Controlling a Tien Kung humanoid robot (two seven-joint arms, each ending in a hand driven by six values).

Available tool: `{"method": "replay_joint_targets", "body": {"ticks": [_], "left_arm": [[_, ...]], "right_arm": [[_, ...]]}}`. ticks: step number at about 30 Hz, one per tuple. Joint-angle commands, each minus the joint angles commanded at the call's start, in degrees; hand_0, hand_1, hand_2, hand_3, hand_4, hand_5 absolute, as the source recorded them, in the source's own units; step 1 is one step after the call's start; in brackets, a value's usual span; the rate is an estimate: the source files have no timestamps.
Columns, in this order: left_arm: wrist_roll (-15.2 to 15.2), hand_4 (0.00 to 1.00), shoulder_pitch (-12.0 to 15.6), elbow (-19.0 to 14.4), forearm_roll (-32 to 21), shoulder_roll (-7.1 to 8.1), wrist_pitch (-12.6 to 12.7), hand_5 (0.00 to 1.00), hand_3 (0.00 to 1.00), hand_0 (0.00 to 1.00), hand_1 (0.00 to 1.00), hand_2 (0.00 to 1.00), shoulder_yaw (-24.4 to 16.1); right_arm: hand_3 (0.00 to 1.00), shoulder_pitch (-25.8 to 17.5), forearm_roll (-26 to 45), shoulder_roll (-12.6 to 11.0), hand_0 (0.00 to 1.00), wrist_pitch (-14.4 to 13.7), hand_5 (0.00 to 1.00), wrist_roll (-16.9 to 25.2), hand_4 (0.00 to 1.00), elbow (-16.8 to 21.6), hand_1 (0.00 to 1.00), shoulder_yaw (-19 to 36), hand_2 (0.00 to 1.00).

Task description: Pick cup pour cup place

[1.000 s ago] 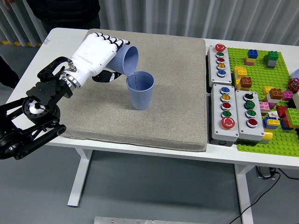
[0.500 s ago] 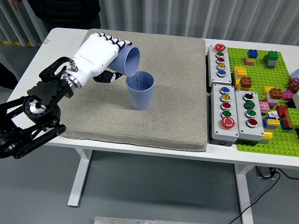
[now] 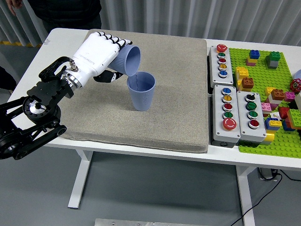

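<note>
left hand: white five-fingered hand [image 3: 98,56] on a black arm reaching in from the left, fingers wrapped around a blue ribbed plastic cup [image 3: 129,60]
held cup: tipped well over on its side, open mouth facing right and down, its lower lip just above the left rim of the second cup
standing cup: a matching blue ribbed plastic cup [image 3: 141,92] upright on the mat, near its middle, just right of the hand; whether anything is inside cannot be told
mat: grey-beige square fabric pad [image 3: 178,99] covering most of the left and middle of the white table [image 3: 56,42]
right of the mat: three grey button boxes [image 3: 237,110] with red, yellow, blue, green and black buttons, one at the far side, two side by side nearer
far right: green studded baseplate [image 3: 263,70] carrying loose coloured building bricks, mostly toward its right edge
far side: a person in dark clothing [image 3: 70,12] stands at the far left corner of the table, hands away from the cups
</note>
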Motion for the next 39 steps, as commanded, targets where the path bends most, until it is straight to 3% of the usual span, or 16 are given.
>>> {"method": "replay_joint_targets", "body": {"ticks": [39], "left_arm": [[0.5,0.628,-1.6,0.0,0.0,0.11,0.5,0.105,0.540,0.537,0.520,0.530,2.0]], "right_arm": [[0.574,0.0,0.1,0.0,0.683,-0.1,0.002,0.0,0.002,0.0,0.648,0.1,0.568]]}}
